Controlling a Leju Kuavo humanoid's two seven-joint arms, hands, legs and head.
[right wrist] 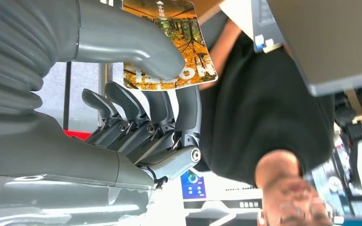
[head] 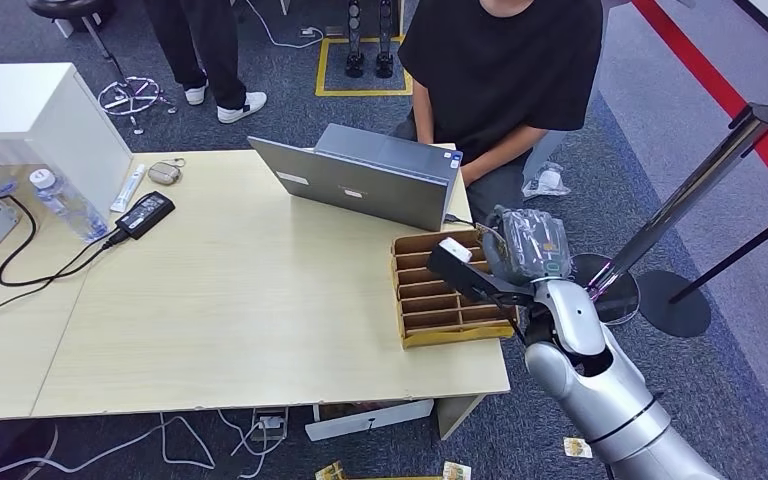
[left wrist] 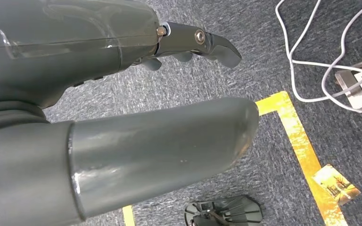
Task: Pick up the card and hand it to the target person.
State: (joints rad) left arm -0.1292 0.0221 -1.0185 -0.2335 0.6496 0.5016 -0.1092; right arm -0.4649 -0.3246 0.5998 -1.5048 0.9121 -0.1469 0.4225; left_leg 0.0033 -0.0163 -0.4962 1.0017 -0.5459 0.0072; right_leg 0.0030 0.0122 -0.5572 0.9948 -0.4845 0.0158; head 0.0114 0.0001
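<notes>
The right hand (right wrist: pixel 136 117) pinched the card (right wrist: pixel 188 61) between thumb and fingers, above the tray (head: pixel 415 330) at the desk's (head: pixel 240 300) right edge, near the person (head: pixel 505 60). The left hand (left wrist: pixel 122 94) hung over the floor, fingers apart, holding nothing.

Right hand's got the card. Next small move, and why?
Probably extend the right hand forward, past the laptop, toward the seated person. The card is pinched under the thumb, and the hand hovers over the cardboard organizer, short of the person, whose hand isn't yet reaching for it.
</notes>
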